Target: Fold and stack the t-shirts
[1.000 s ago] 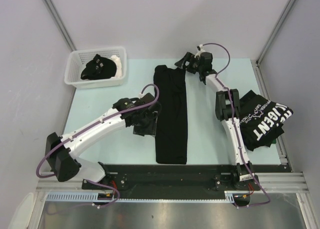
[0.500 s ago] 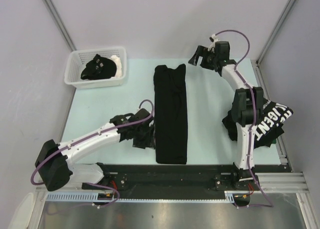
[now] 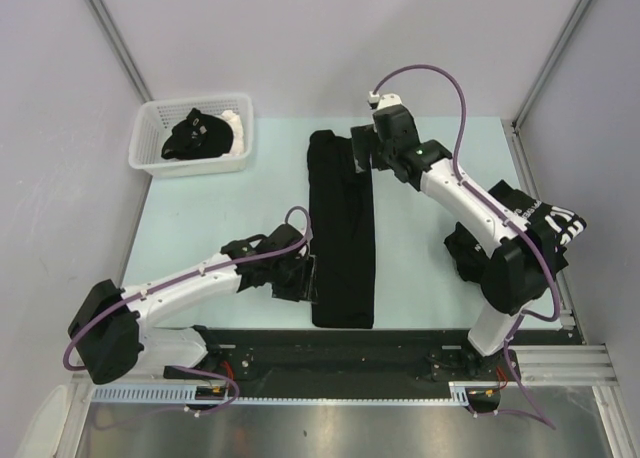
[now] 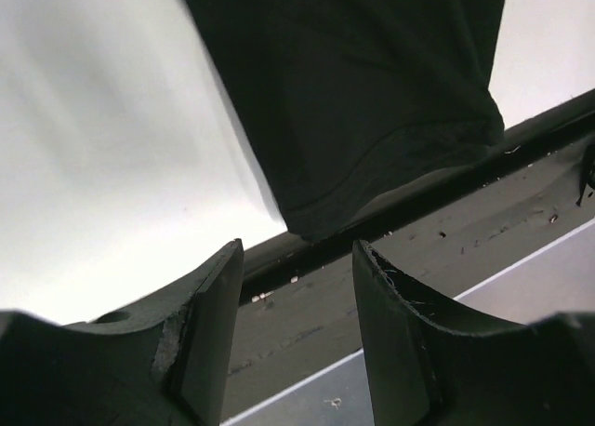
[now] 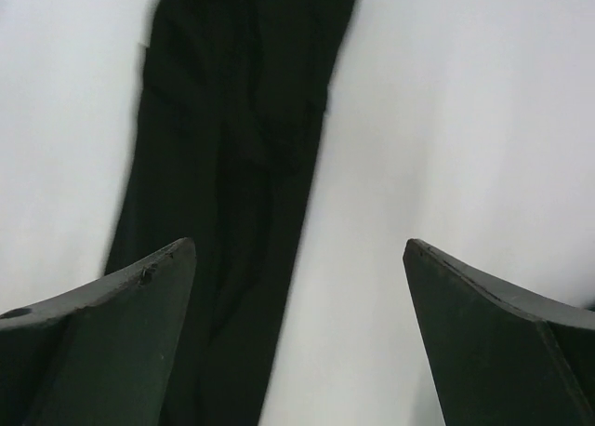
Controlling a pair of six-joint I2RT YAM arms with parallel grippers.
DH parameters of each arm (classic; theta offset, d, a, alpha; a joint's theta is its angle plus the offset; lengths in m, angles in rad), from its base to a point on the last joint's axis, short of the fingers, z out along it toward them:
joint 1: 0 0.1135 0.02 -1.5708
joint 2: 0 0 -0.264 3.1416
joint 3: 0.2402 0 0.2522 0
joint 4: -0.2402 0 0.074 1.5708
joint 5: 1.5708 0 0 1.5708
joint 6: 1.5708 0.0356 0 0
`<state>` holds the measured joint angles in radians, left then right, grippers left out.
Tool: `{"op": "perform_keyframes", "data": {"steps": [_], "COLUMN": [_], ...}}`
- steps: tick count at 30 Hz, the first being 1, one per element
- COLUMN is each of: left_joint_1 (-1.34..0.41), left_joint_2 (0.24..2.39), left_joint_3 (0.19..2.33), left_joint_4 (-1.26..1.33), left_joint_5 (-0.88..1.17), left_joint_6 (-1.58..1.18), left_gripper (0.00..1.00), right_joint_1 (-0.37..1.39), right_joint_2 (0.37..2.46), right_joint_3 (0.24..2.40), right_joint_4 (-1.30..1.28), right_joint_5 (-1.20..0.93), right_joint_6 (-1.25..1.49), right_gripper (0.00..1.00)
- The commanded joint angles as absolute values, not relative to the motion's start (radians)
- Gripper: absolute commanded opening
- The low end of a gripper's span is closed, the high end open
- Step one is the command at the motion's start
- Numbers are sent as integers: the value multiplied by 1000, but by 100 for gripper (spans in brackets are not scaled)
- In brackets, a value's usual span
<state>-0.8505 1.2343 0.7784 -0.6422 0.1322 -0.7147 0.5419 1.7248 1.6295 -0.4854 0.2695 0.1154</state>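
Note:
A black t-shirt [image 3: 342,228], folded into a long narrow strip, lies down the middle of the table. Its near hem [image 4: 372,100] shows in the left wrist view, just ahead of my left gripper [image 4: 297,286]. That gripper [image 3: 310,278] stands open and empty at the strip's left edge near its near end. My right gripper [image 3: 362,150] hovers over the strip's far right corner, jaws wide open with nothing between them [image 5: 297,259]. The strip [image 5: 232,166] runs away below its left finger. A second t-shirt [image 3: 535,233] with white lettering lies crumpled at the right edge.
A white slotted basket [image 3: 150,153] at the far left holds a crumpled black garment [image 3: 195,133]. The black base rail [image 3: 340,343] runs along the table's near edge, just past the strip's hem. The right arm's links pass over the lettered shirt.
The right gripper rose from the strip's far right corner. The left gripper slid down along the strip's left edge toward its near end.

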Motion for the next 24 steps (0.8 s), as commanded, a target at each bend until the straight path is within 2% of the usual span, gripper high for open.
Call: {"op": "perform_keyframes", "data": {"steps": [1, 16, 24], "left_joint_1": [-847, -847, -851], "left_joint_2": [1224, 1247, 1338], "left_joint_3": [746, 624, 607], "left_joint_4": [-565, -444, -351], "left_joint_5": [173, 252, 278], "left_joint_6": [-666, -673, -689], "left_gripper": [56, 55, 53], "right_joint_1": [497, 499, 483], "right_joint_2": [1695, 1540, 1500], "right_joint_3": [1585, 1542, 1551], "right_joint_4": [-669, -704, -727], "right_joint_5": [362, 333, 361], "right_joint_6": [182, 232, 193], "right_gripper": [100, 100, 100]}}
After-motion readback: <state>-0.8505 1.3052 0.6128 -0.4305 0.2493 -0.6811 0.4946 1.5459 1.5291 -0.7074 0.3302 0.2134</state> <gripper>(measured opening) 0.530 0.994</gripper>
